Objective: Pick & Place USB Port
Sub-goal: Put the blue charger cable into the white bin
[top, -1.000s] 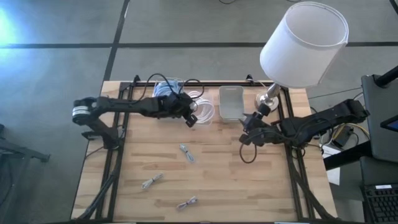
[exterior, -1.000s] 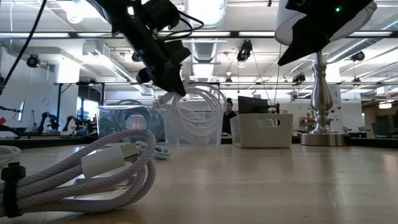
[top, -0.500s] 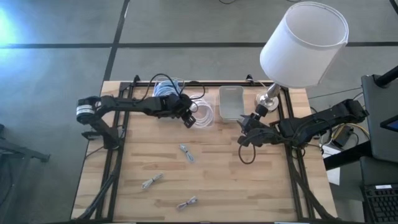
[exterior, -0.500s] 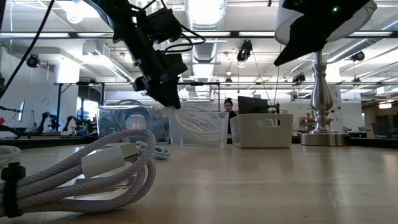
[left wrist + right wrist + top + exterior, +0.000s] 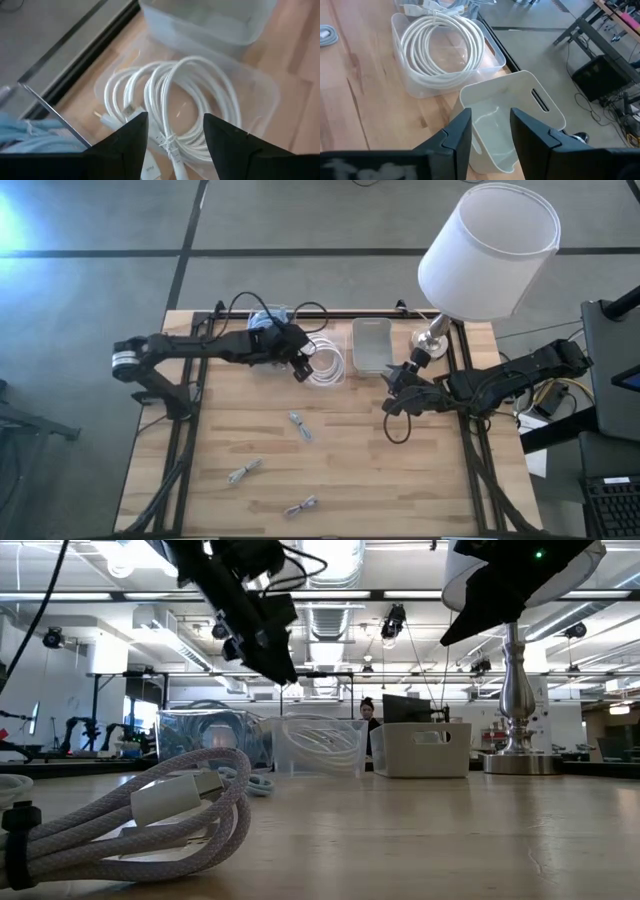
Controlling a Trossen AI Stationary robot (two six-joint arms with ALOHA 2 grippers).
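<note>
Where coiled, white cable in clear bin.

Table surface: pale blond wood planks with a darker streaked grain, edged by a black metal frame. Coiled cable: plain white, lying in a clear colourless plastic tray. Rectangular plastic bin: off-white, opaque. Three small bundled cables on the open table — grey-white with a braided speckle. Lampshade: white drum; lamp stem — polished silver metal. Both arms and their fingers: matte black.
</note>
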